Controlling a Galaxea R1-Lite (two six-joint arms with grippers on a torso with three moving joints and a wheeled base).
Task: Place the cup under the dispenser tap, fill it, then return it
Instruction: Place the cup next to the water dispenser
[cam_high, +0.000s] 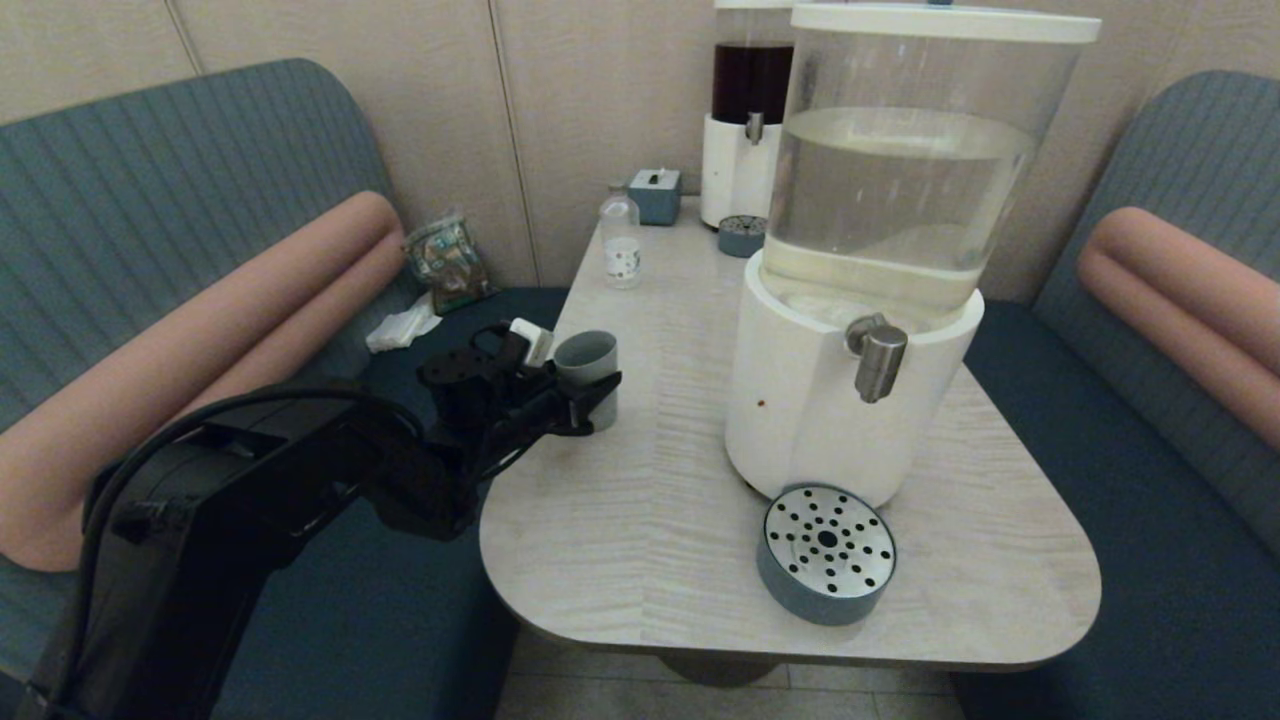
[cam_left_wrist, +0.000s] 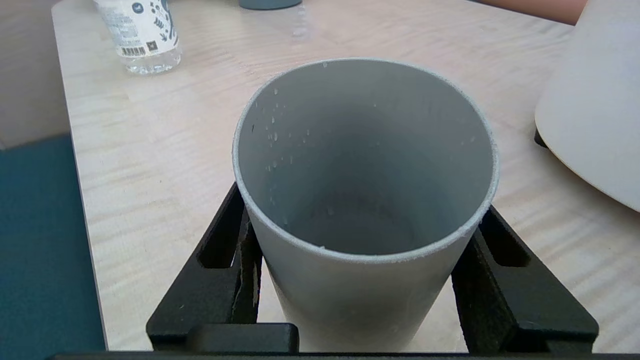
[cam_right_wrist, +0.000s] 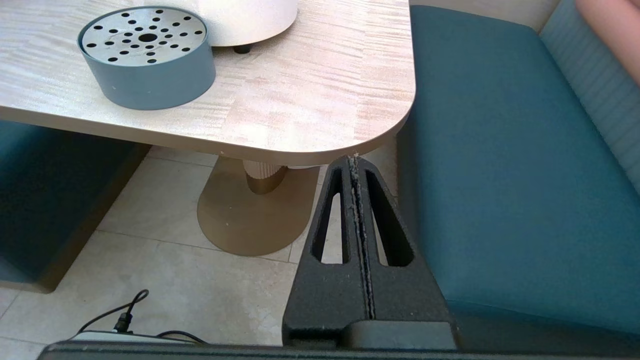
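Note:
The grey-blue cup stands upright near the table's left edge, well left of the dispenser tap. My left gripper reaches in from the left, with its black fingers pressed on both sides of the cup. The cup's inside shows only droplets on the wall. The brushed-steel tap sticks out of the white base of the big clear-tank dispenser, above a round perforated drip tray. My right gripper hangs shut and empty below the table's near right corner, out of the head view.
A small clear bottle stands at the back left of the table. Behind it are a tissue box, the dark-liquid dispenser and its small drip tray. Blue benches flank the table on both sides.

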